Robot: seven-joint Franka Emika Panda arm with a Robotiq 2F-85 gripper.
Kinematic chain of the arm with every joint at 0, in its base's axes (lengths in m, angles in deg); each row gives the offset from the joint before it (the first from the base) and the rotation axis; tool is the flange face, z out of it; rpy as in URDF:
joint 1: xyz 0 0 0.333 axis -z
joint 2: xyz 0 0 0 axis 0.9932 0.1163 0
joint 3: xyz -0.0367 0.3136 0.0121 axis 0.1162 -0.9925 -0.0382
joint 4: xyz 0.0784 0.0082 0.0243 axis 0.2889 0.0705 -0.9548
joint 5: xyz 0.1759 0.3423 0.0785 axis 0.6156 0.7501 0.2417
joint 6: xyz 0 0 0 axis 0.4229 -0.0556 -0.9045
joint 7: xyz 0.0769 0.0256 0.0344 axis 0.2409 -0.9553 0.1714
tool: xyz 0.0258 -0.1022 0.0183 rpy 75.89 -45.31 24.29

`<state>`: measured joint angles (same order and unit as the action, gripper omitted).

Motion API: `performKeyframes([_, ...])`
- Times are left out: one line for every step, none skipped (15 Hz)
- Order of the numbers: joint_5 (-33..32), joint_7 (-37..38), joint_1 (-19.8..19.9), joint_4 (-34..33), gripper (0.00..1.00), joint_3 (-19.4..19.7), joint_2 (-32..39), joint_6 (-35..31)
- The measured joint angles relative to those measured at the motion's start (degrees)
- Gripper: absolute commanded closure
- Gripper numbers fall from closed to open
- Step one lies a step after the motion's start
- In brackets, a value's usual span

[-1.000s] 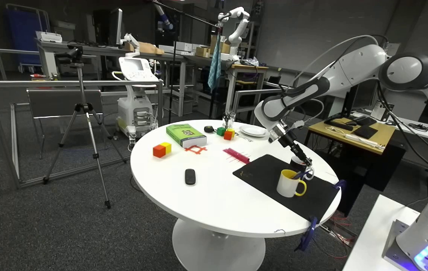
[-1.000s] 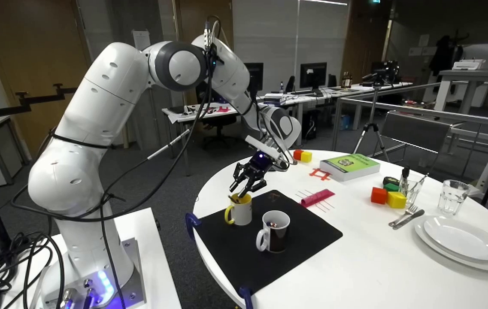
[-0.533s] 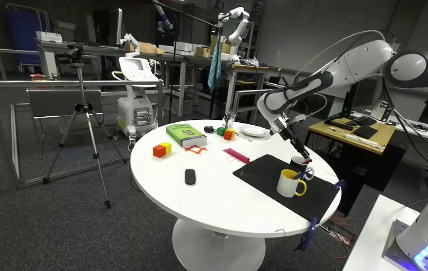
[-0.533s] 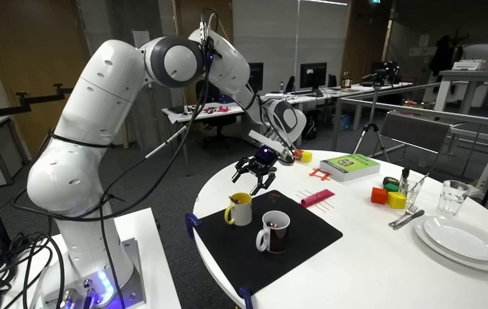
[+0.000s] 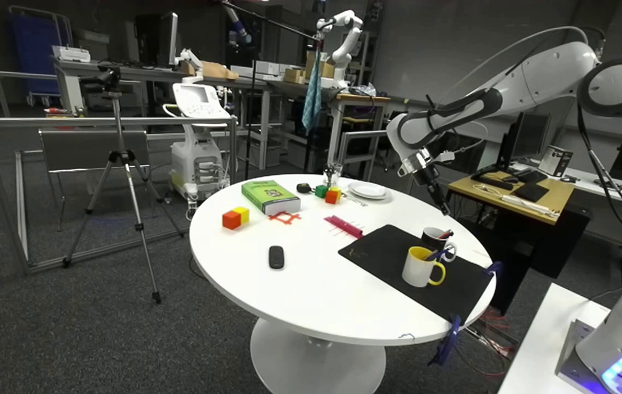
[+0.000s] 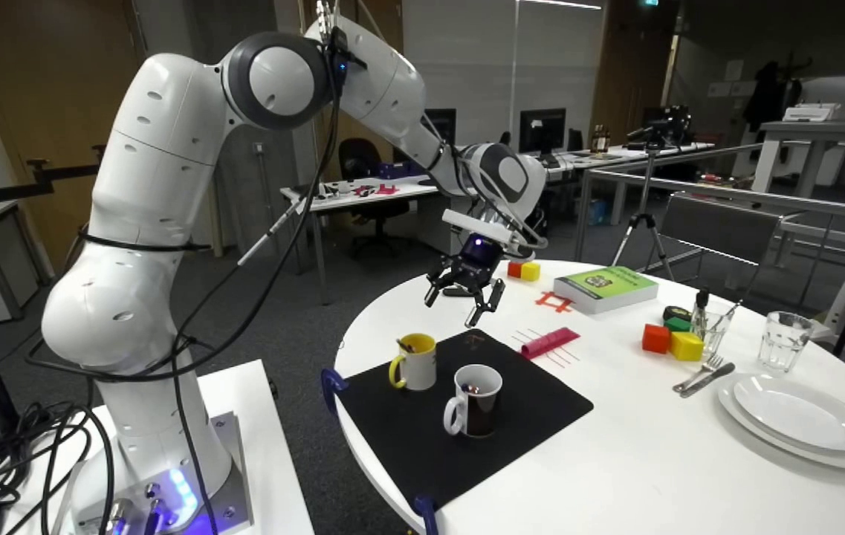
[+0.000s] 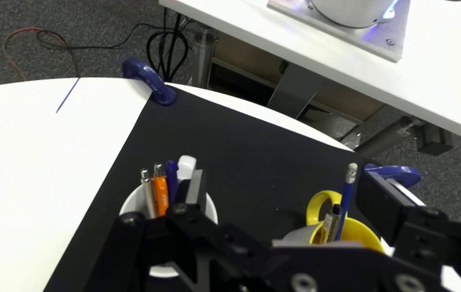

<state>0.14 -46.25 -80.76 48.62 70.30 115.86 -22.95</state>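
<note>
My gripper (image 7: 289, 186) is open above the mugs, with nothing between its fingers (image 7: 196, 186). It also appears in both exterior views, raised over the table (image 6: 452, 309) (image 5: 445, 210). A white mug with yellow inside (image 6: 420, 369) stands upright on the black mat; a blue pencil (image 7: 346, 198) and a clear black-capped pen (image 7: 331, 227) lean in it. Beside it stands a dark mug with a white rim and handle (image 6: 483, 412). An orange pen (image 7: 160, 192), a silver pen (image 7: 148, 194) and a purple pen (image 7: 171, 178) stick out of it. My left finger partly covers this mug in the wrist view.
Blue clamps (image 7: 149, 79) hold the black mat (image 6: 533, 401) at the table's edge. Further off lie a pink tube (image 6: 550, 342), a green book (image 6: 606, 288), coloured cubes (image 6: 655, 339), cutlery (image 6: 704, 377), stacked plates (image 6: 801, 412) and a glass (image 6: 785, 342).
My gripper has risen away from the mugs, and its fingers have spread wider. More of the dark mug and the pen in it now shows. Both mugs have stayed in place.
</note>
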Motion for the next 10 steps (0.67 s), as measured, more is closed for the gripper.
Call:
performKeyframes([-0.7,-0.3,0.3,0.9,0.0,0.1,-0.5,-2.3])
performKeyframes([-1.4,-0.4,0.6,1.8,0.0,0.2,-0.9,-4.5])
performKeyframes([-2.1,-0.5,0.7,2.9,0.0,0.4,-1.2,-6.8])
performKeyframes([-2.8,-0.7,0.8,4.1,0.0,0.7,-1.6,-9.3])
performKeyframes([-3.3,-0.9,1.0,5.2,0.0,1.1,-1.9,-11.6])
performKeyframes([-3.8,-1.0,1.2,6.2,0.0,1.3,-2.1,-13.5])
performKeyframes([-4.2,-1.1,1.4,7.2,0.0,1.5,-2.2,-15.1])
performKeyframes([-4.4,-1.4,1.7,8.1,0.0,1.8,-2.3,-16.5])
performKeyframes([-4.5,-1.8,2.0,8.8,0.0,2.0,-2.3,-17.0])
performKeyframes([-4.5,-2.3,2.2,9.3,0.0,2.3,-2.4,-17.1])
